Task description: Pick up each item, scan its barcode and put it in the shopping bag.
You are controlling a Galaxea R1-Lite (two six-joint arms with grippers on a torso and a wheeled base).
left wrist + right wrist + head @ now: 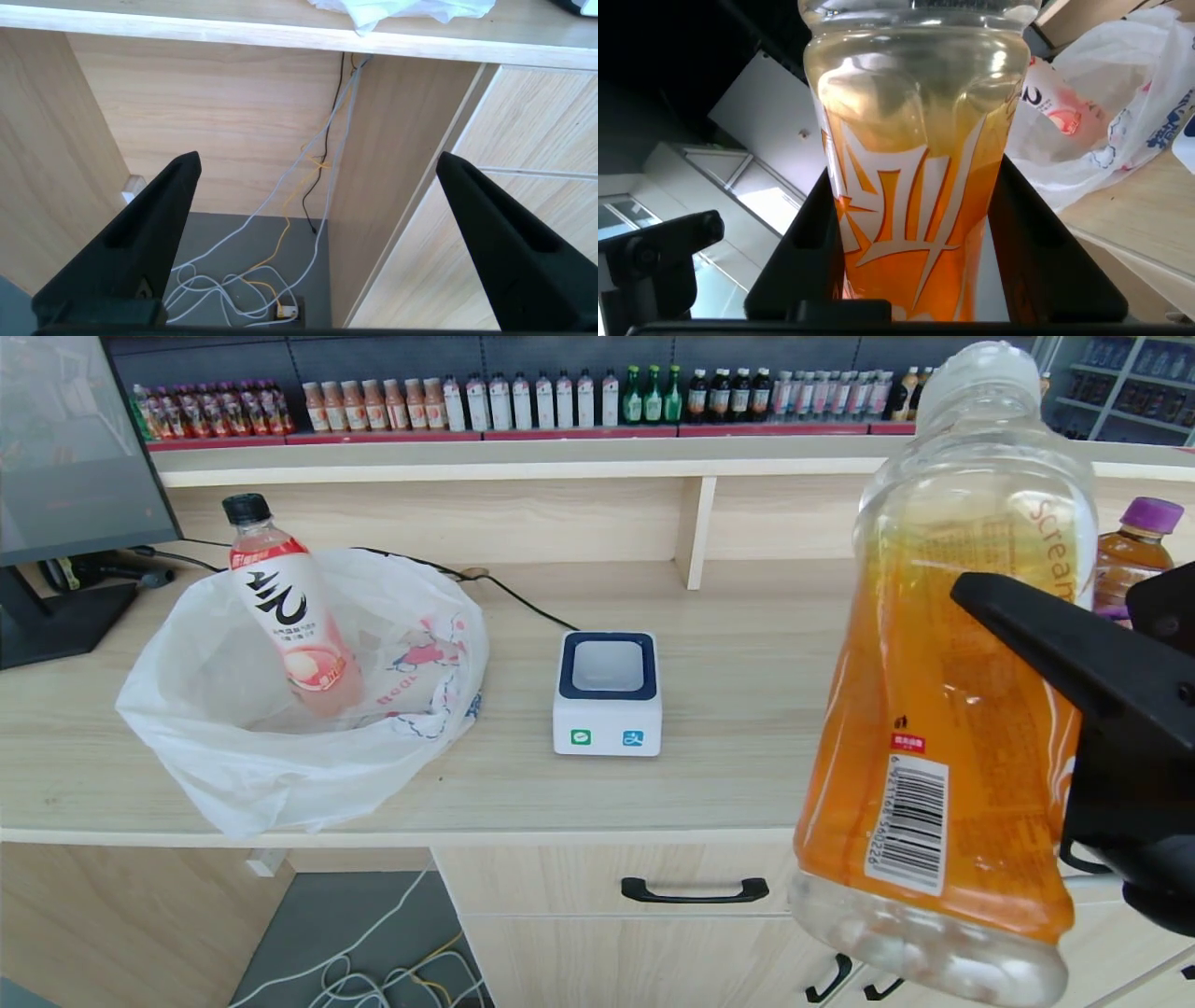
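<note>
The pale wooden worktop is carrying a white shopping bag, which is sitting open at its left end. The orange bottle is hanging raised off the worktop on the right, slightly tilted, with its barcode label facing the head camera. The right gripper is pinching it from both sides. A pink bottle is leaning inside the bag. The white scanner is sitting on the worktop between the bag and the held bottle. The left gripper is hanging below the worktop edge with its fingers spread wide, gripping nothing.
</note>
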